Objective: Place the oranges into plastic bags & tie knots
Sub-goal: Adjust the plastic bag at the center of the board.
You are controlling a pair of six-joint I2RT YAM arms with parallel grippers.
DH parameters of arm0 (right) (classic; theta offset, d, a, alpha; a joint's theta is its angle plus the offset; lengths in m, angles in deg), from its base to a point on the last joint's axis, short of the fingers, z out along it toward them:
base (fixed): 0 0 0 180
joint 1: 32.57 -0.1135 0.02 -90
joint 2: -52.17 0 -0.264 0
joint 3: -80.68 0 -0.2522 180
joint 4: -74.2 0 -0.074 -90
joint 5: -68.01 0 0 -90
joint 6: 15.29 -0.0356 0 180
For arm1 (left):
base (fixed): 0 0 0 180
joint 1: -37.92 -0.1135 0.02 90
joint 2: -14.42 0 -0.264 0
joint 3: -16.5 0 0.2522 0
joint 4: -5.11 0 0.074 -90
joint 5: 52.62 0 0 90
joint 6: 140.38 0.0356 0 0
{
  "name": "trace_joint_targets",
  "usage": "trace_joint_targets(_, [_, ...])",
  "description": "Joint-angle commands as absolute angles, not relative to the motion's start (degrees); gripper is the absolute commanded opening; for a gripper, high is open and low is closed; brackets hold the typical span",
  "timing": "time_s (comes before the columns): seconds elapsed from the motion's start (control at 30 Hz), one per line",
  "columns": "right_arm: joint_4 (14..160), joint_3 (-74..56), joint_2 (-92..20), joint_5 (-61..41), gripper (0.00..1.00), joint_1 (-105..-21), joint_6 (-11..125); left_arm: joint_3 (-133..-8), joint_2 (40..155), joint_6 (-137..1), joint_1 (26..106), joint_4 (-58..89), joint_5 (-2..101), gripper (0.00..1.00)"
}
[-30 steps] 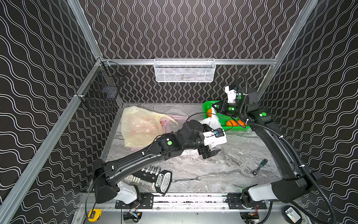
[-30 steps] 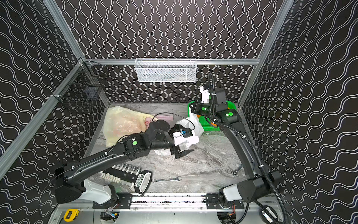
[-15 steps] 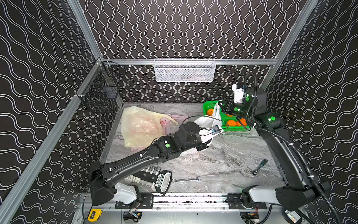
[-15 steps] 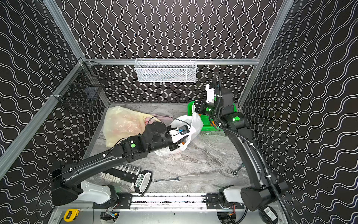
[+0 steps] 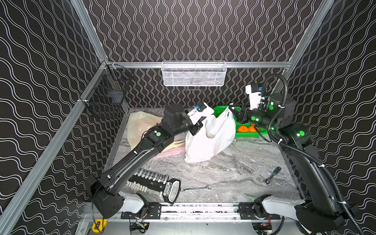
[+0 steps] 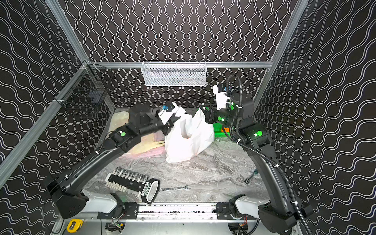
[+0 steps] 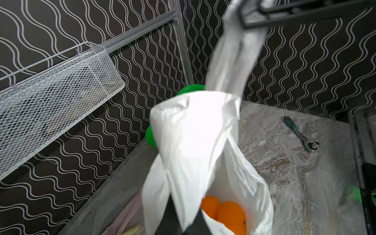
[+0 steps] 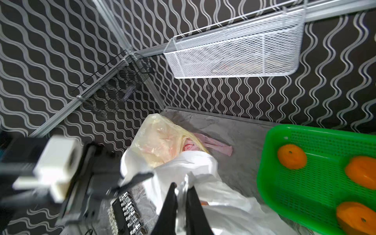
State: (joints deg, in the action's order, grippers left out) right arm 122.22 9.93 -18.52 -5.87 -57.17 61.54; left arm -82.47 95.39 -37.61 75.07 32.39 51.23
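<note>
A white plastic bag (image 5: 209,138) hangs upright over the middle of the table, stretched between both grippers. My left gripper (image 5: 201,121) is shut on its left handle; the left wrist view shows the film pinched between the fingers (image 7: 177,221), with two oranges (image 7: 225,215) inside the bag. My right gripper (image 5: 232,108) is shut on the right handle, with plastic between its jaws in the right wrist view (image 8: 182,189). Three more oranges (image 8: 292,156) lie in a green basket (image 8: 317,183) at the back right. No knots show.
A yellowish bag (image 5: 140,126) and a pink bag (image 8: 213,145) lie flat at the back left. A socket set (image 5: 150,179), a wrench (image 5: 195,188) and a ratchet (image 5: 271,175) lie near the front. A white mesh basket (image 5: 194,73) hangs on the back wall, a black wire basket (image 5: 107,99) on the left.
My left gripper was open over the table, then shut on the white bag's handle and rose. Both arms lifted and spread, pulling the bag upright.
</note>
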Motion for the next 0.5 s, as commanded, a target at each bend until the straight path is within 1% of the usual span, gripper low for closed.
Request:
trace_joint_targets(0.0, [119.56, 8.08, -18.57, -0.93, 0.17, -57.26, 65.08, -84.43, 97.58, -41.13, 70.48, 32.91, 63.21, 0.0])
trace_joint_targets(0.03, [119.1, 7.31, -18.75, -0.55, 0.19, -57.26, 65.29, -84.16, 97.97, -41.75, 69.33, 32.13, 65.85, 0.0])
trace_joint_targets(0.07, [118.45, 6.48, -18.8, -0.57, 0.25, -57.26, 65.3, -83.81, 98.23, -42.25, 68.24, 31.37, 67.16, 0.0])
trace_joint_targets(0.13, [115.82, 3.89, -17.94, -1.56, 0.49, -57.26, 65.73, -83.55, 98.94, -43.03, 66.54, 30.59, 69.19, 0.0])
trace_joint_targets(0.17, [114.95, 3.29, -17.27, -3.15, 0.67, -57.26, 65.99, -83.42, 99.25, -43.21, 65.79, 30.48, 70.7, 0.0])
trace_joint_targets(0.2, [114.17, 2.73, -16.5, -5.01, 0.8, -57.26, 66.24, -83.32, 99.47, -43.41, 65.21, 30.4, 71.5, 0.0])
trace_joint_targets(0.27, [112.32, 1.45, -14.48, -9.26, 0.92, -57.26, 67.0, -83.02, 99.6, -43.7, 64.01, 30.39, 72.65, 0.0])
trace_joint_targets(0.3, [110.8, 0.32, -13.02, -11.45, 0.98, -57.26, 67.65, -82.9, 99.5, -43.57, 63.26, 30.52, 73.27, 0.0])
trace_joint_targets(0.33, [109.15, -0.93, -11.5, -13.46, 1.0, -57.26, 68.29, -82.81, 99.48, -43.7, 62.57, 30.56, 73.68, 0.0])
trace_joint_targets(0.47, [105.74, -4.47, -7.16, -20.18, 1.0, -57.24, 68.62, -83.34, 99.85, -43.2, 60.22, 31.82, 76.29, 0.0])
